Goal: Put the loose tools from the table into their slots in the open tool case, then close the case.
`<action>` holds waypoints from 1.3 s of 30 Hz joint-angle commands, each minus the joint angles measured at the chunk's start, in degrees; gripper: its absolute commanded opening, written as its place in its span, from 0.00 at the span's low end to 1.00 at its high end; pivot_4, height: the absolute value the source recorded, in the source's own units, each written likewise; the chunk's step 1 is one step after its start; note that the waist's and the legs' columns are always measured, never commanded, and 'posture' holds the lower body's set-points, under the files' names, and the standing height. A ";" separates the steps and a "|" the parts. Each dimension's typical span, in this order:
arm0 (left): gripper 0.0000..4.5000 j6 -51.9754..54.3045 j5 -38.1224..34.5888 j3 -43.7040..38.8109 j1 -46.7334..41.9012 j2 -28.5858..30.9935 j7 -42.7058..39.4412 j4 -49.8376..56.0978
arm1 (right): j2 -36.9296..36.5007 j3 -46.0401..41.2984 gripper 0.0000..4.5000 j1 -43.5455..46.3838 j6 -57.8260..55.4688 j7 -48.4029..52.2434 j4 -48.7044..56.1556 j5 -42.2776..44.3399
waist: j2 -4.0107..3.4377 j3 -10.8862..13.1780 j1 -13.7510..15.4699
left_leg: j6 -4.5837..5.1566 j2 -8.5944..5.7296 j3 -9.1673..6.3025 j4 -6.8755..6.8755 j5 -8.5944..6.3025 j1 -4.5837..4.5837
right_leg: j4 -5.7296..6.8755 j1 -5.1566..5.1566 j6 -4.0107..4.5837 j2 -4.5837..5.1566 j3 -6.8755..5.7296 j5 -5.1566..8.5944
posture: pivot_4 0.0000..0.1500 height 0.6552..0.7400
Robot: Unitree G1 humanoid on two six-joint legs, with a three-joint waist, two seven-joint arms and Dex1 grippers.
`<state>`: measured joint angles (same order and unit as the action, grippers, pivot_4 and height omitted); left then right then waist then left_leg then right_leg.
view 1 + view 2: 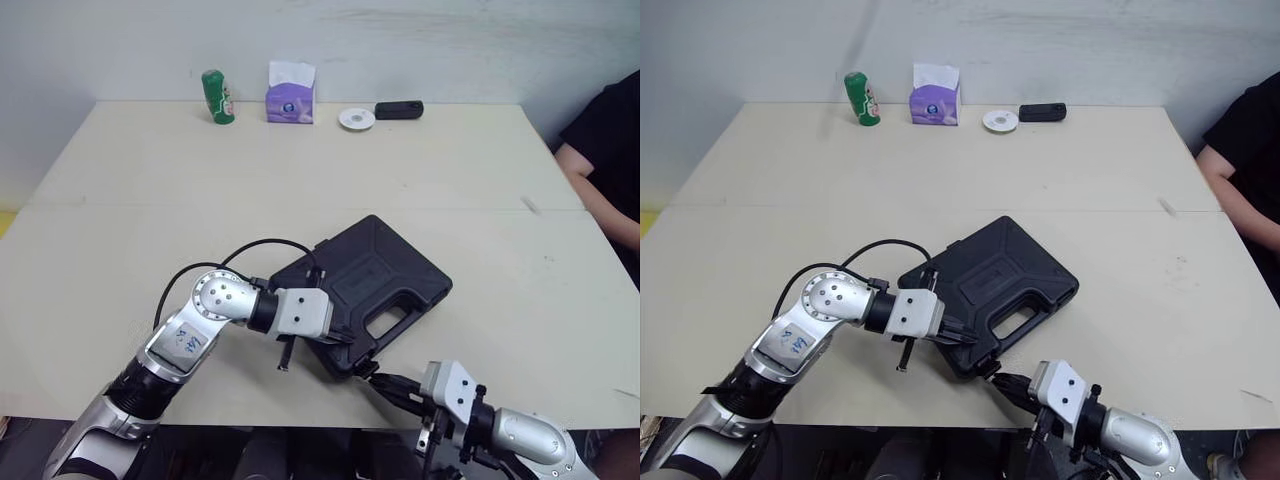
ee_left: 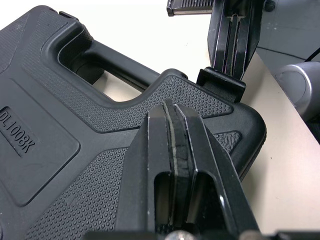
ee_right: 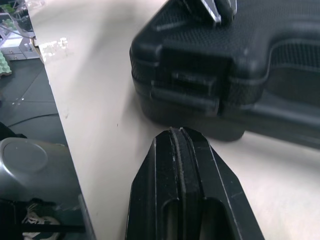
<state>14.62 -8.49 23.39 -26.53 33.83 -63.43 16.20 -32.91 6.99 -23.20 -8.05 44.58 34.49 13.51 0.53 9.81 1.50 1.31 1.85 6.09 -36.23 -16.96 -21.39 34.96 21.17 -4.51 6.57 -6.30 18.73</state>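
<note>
Closed tool case (image 1: pixel 368 282) hides its contents; person (image 1: pixel 603 150) cut off at right edge.

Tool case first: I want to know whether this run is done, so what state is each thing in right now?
tool case: closed, flat on the table.
left gripper: shut, over the case's near corner.
right gripper: shut, at the case's front edge.
green can: upright.
tissue box: upright, tissue sticking out.
</note>
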 commanded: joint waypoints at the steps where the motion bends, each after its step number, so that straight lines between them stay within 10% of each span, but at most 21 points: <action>1: 0.00 2.58 6.50 6.96 3.06 1.73 -0.93 -6.27 | 0.13 0.93 0.01 0.98 -0.94 -0.30 4.36 1.90 | -0.04 -0.05 0.00 | 0.00 0.00 0.00 0.00 0.00 0.01 | 0.00 -0.01 0.00 0.00 0.01 0.00 | 1.00 1.00; 39: 0.00 2.57 7.62 8.58 3.44 3.62 -1.41 -8.66 | -3.21 -1.80 0.01 16.67 -12.76 2.96 5.23 9.31 | 0.20 -0.76 -1.42 | -0.35 0.17 -0.04 0.10 -0.08 0.25 | 0.08 -0.11 0.22 -0.01 -0.02 0.01 | 1.00 1.00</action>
<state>14.12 -8.33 24.59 -27.01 34.91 -63.15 15.06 -36.19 5.94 -6.56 -21.20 47.61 37.08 21.48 0.73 9.06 0.07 0.96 2.02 6.04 -36.08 -17.04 -21.14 34.99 21.07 -4.28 6.56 -6.33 18.74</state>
